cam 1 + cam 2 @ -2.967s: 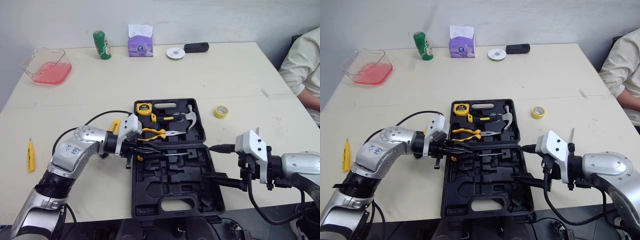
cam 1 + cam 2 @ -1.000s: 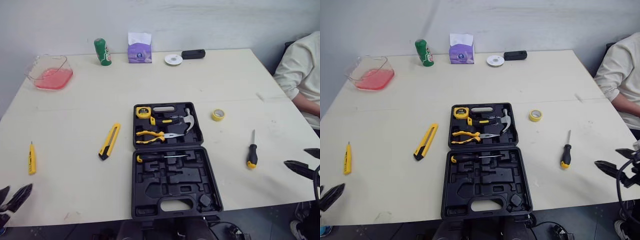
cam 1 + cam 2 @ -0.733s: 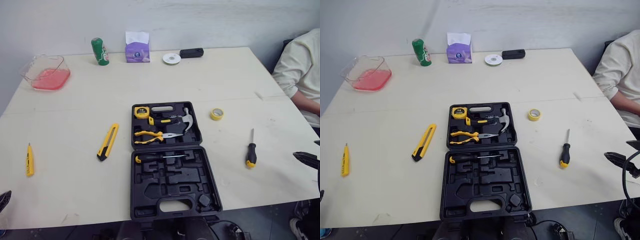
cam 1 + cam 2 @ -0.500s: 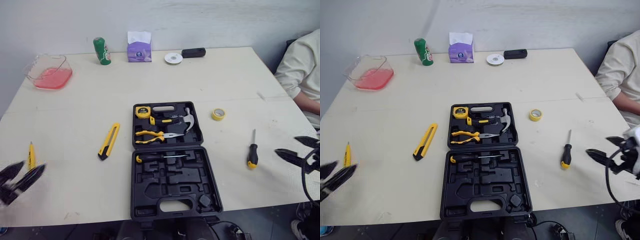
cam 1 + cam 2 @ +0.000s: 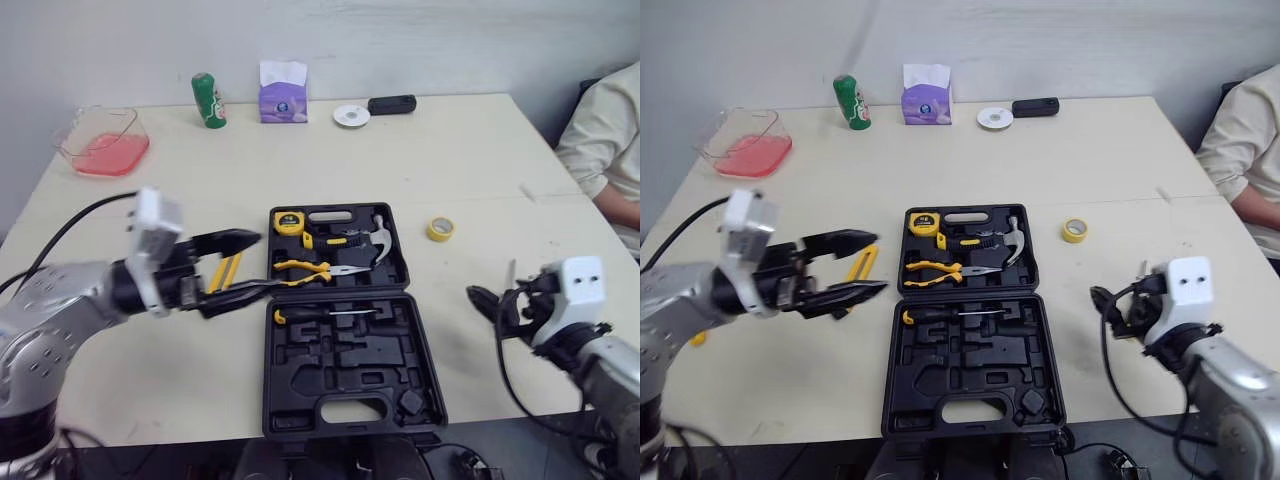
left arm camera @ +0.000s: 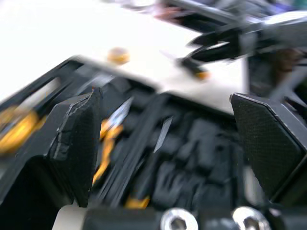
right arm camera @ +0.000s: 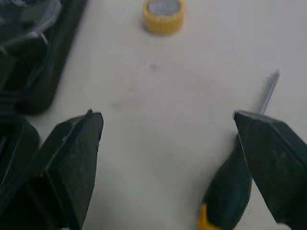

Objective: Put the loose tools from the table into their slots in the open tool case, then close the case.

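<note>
The black tool case (image 5: 400,330) lies open in the middle of the table. A tape measure (image 5: 289,219), a hammer (image 5: 376,238) and pliers (image 5: 308,268) sit in its far half, a screwdriver (image 5: 322,314) in its near half. My left gripper (image 5: 265,261) is open just left of the case, its fingers above a yellow utility knife (image 5: 862,262) on the table. My right gripper (image 7: 166,115) is open to the right of the case. A black-handled screwdriver (image 7: 230,187) lies close by one of its fingers (image 7: 273,163). Nothing is held.
A yellow tape roll (image 5: 439,229) lies right of the case. At the far edge stand a red-filled clear tub (image 5: 100,145), a green can (image 5: 208,100), a purple tissue pack (image 5: 282,95), a white disc (image 5: 351,115) and a black box (image 5: 391,104). A person's sleeve (image 5: 610,130) is at the right edge.
Both arms have come up from the table's near corners. The left gripper swept right to the utility knife beside the case; the right gripper moved in over the loose screwdriver.
</note>
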